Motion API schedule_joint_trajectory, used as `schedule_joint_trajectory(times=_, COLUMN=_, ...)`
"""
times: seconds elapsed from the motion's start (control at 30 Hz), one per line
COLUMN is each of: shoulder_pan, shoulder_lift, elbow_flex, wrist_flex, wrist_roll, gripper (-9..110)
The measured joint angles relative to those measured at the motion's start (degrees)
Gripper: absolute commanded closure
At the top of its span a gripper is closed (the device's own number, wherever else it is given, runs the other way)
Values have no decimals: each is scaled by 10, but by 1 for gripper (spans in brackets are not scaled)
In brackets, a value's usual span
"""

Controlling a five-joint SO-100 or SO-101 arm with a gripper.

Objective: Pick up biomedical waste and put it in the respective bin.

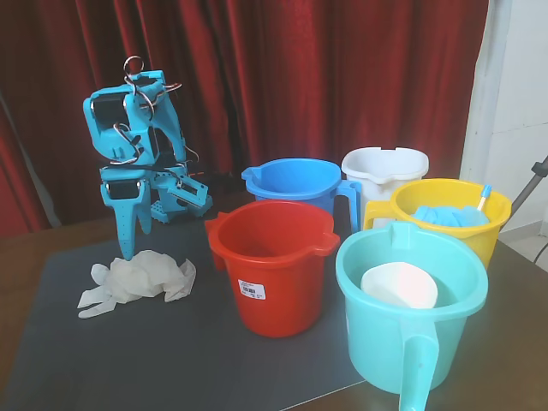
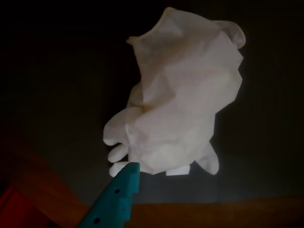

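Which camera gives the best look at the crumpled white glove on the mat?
The wrist view: the white glove fills the frame, showing its creases and finger ends, with one claw fingertip at its edge. In the fixed view the glove is small and pale on the grey mat, under the claw.

My teal serrated plastic finger points at a crumpled white latex glove lying on the dark grey mat, tip just beside it.
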Motion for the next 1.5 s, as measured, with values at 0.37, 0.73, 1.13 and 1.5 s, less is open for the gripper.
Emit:
schedule_joint_trajectory(times=0.37, shoulder_pan=0, shoulder_lift=-2, elbow_flex=130, wrist_flex=-117, wrist_roll=0, gripper=63)
schedule_joint_trajectory(times=0.73, shoulder_pan=40, shoulder_lift=-3, elbow_flex=182, wrist_flex=-285, wrist_roll=-73, gripper=84)
schedule_joint_trajectory(times=1.13, shoulder_pan=44, shoulder_lift=-50, elbow_flex=208, wrist_flex=-301, wrist_roll=-125, gripper=81)
schedule_joint_trajectory(times=1.5, shoulder_pan=45, shoulder_lift=-40, elbow_flex=279, wrist_flex=-340, wrist_roll=-84, gripper=68)
